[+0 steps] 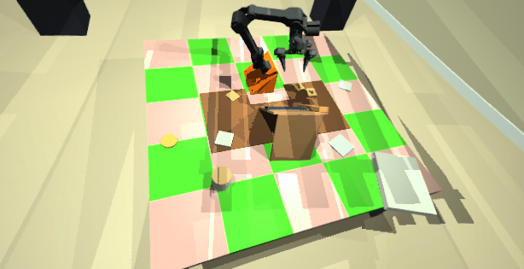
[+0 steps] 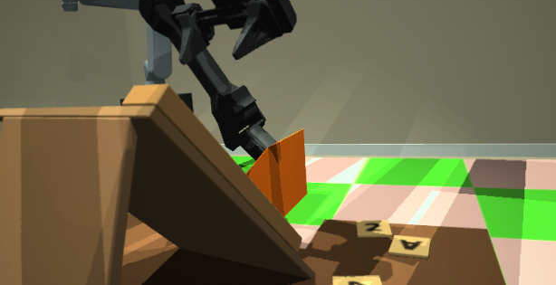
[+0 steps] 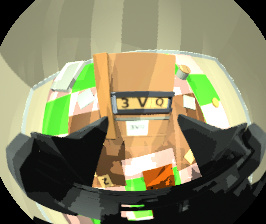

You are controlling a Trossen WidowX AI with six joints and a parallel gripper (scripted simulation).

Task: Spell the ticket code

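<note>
A slanted wooden board carries a dark-edged letter rail. In the wrist view three tiles in it read 3, V and Q from left to right. They sit side by side. The white ticket below the rail appears to read 3VQ; its print is small. My gripper is wide open and empty, raised on the arm's side of the board, clear of the rail and tiles.
Loose tiles lie on the brown mat, one like a Z or 2 and an A. An orange block stands by the arm's base. A round tub, a yellow disc and a grey slab lie farther out.
</note>
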